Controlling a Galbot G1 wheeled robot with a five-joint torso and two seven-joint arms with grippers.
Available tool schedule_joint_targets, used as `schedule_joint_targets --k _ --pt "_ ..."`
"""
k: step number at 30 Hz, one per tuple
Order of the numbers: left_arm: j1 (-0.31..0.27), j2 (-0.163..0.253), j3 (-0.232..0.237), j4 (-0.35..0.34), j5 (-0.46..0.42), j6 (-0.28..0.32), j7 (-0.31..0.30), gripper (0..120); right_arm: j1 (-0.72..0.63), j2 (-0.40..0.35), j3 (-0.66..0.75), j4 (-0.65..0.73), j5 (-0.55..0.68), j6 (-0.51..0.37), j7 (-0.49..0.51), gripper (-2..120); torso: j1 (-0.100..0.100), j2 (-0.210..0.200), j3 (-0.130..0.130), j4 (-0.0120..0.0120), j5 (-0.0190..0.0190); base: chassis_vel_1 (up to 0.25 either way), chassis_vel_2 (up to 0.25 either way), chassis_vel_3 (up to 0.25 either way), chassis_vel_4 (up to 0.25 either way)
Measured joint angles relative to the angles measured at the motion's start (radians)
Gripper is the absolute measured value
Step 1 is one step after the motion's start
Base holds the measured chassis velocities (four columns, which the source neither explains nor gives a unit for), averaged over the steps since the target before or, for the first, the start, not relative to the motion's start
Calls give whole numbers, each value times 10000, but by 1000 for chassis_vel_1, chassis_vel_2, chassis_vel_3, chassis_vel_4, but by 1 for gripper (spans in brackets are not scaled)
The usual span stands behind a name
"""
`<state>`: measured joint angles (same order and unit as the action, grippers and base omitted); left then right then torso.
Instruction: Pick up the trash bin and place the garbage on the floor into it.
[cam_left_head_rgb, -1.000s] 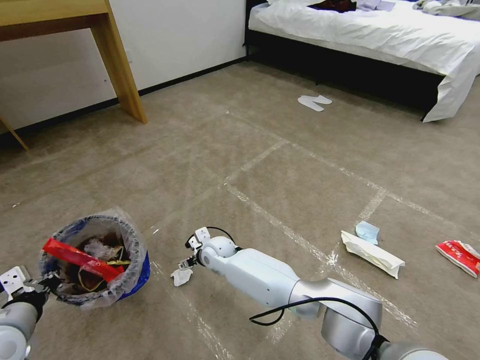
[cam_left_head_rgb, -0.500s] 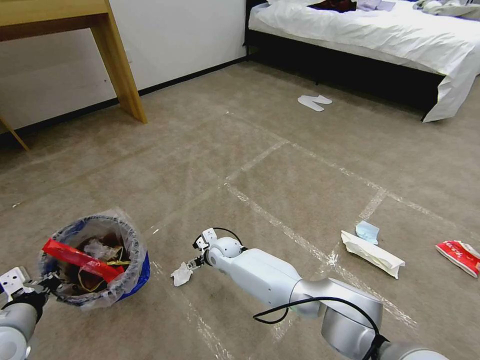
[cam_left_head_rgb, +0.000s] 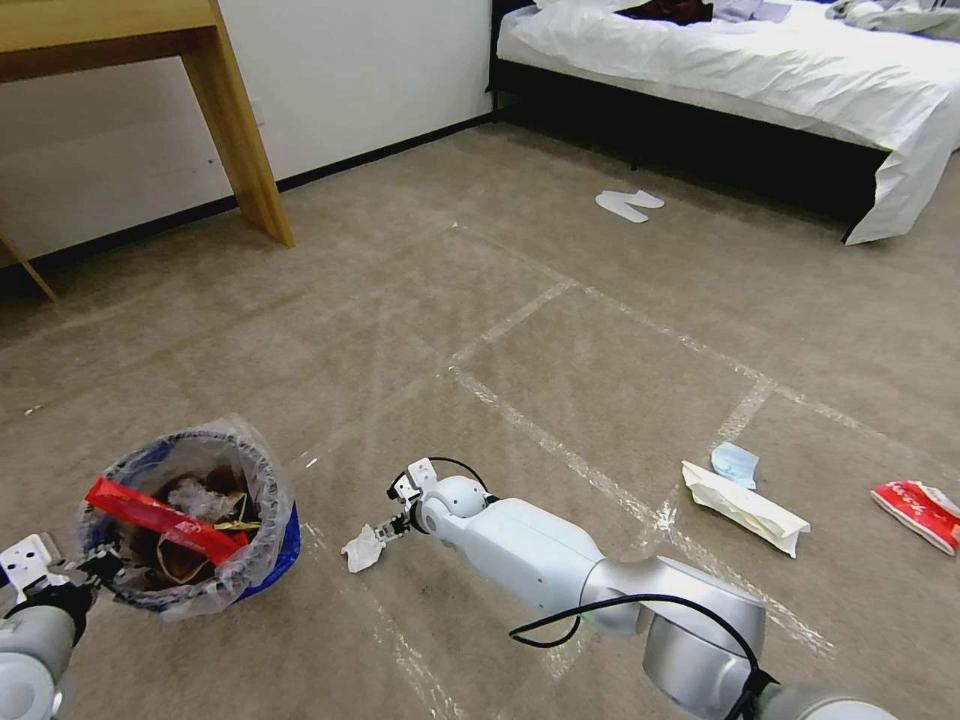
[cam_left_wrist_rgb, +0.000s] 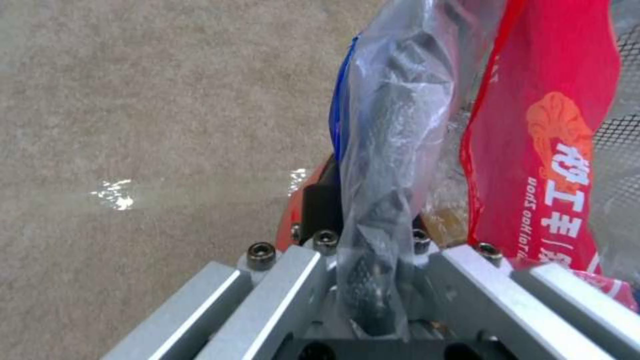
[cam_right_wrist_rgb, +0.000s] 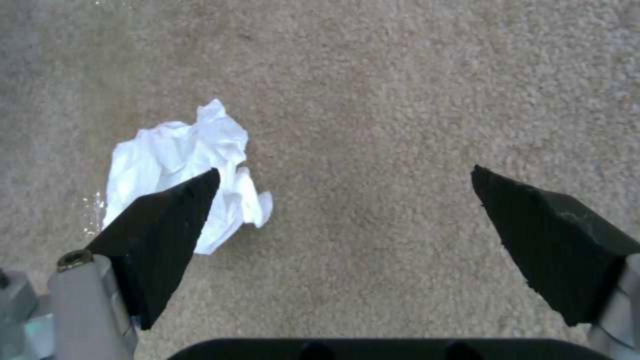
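Low at the left of the head view the left gripper (cam_left_head_rgb: 85, 572) is clamped onto the near rim of the trash bin (cam_left_head_rgb: 262, 545), its jaws closed over the rim and the clear liner bag; the left wrist view shows the plastic pinched between the metal fingers (cam_left_wrist_rgb: 280, 280). The bin sits at the lower left of the frame, already stuffed with litter, a long red wrapper strip (cam_left_head_rgb: 160, 518) lying slantwise across its mouth and a brown paper bag (cam_left_head_rgb: 180, 560) under it.

Just to the right of the bin, near the lower middle of the frame, a crumpled white tissue (cam_left_head_rgb: 362, 550) lies on the carpet (cam_left_head_rgb: 560, 360). The right gripper (cam_left_head_rgb: 388, 529) is down beside it with its jaws spread wide; in the right wrist view one black fingertip (cam_right_wrist_rgb: 167, 225) overlaps the tissue's edge and the other stands well apart over bare carpet, so nothing is gripped.

Further right in the head view lie a white packet (cam_left_head_rgb: 745, 507), a blue mask (cam_left_head_rgb: 735, 463) just beyond it, and a red-white packet (cam_left_head_rgb: 918, 512) at the right edge. A wooden table leg (cam_left_head_rgb: 240, 130) stands at the upper left and a bed (cam_left_head_rgb: 740, 70) at the upper right
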<state>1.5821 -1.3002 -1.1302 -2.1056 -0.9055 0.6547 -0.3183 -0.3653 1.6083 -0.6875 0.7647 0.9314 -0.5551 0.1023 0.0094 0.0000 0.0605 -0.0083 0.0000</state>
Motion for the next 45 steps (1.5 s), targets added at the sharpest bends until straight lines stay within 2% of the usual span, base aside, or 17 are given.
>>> schedule_joint_targets --k 14,18,21,29,45 --pt "-22 0 10 10 41 -4 -5 0 -56 -3 -91 151 10 587 -765 96 0 0 0 0 0 0 0 0 0" --pt "-42 -18 41 56 73 -4 -7 0 27 -2 -234 295 131 1221 -1493 96 0 1 0 0 -1 0 0 0 0" --pt "-43 -21 44 57 76 -4 -6 0 56 -3 -323 448 216 1377 -1752 96 0 0 0 0 0 0 0 0 0" --pt "-33 -2 34 43 75 -4 -8 0 35 -2 -389 479 381 1475 -1935 97 0 0 0 0 -1 0 0 0 0" --pt "21 -25 18 -21 68 -3 -17 0 -119 -2 101 -556 135 1514 -2183 96 0 0 0 0 -1 0 0 0 0"
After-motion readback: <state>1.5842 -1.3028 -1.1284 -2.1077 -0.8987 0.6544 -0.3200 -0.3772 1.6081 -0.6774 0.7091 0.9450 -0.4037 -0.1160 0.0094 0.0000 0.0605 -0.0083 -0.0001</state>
